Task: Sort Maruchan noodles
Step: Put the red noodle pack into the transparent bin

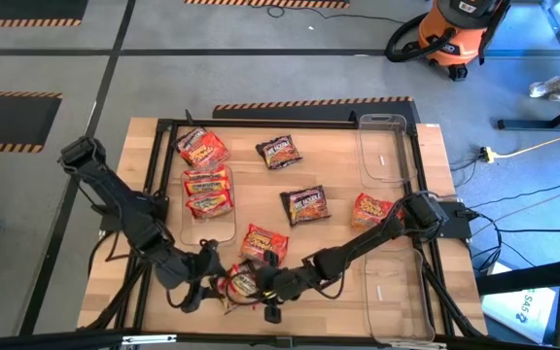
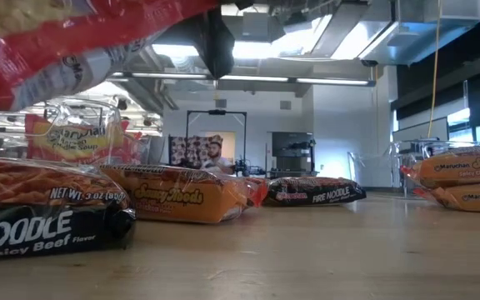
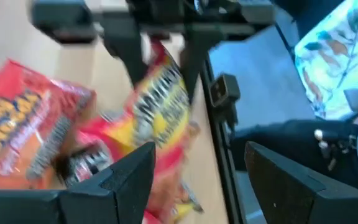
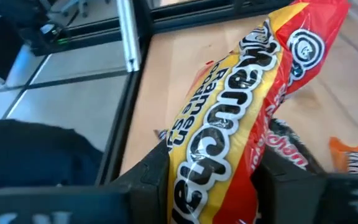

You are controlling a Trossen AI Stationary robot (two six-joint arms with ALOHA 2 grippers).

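Left clear bin holding two packets, right gripper clamped on red-yellow packet, left gripper apart

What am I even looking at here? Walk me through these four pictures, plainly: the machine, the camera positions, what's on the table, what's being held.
This is a robot with two dark jointed arms working at a wooden table. One picture looks straight down from above, one looks level across the tabletop, and the other two come from cameras on each arm's wrist.

On the table lie small crinkly plastic noodle packets: red-and-yellow ones in the clear plastic bin on the left, two dark maroon ones, and orange-red ones. Two more clear bins sit on the right side.

At the near edge, the right hand is shut on a red-and-yellow packet, lifted off the wood. The left hand is open, right beside that packet, gripping nothing.
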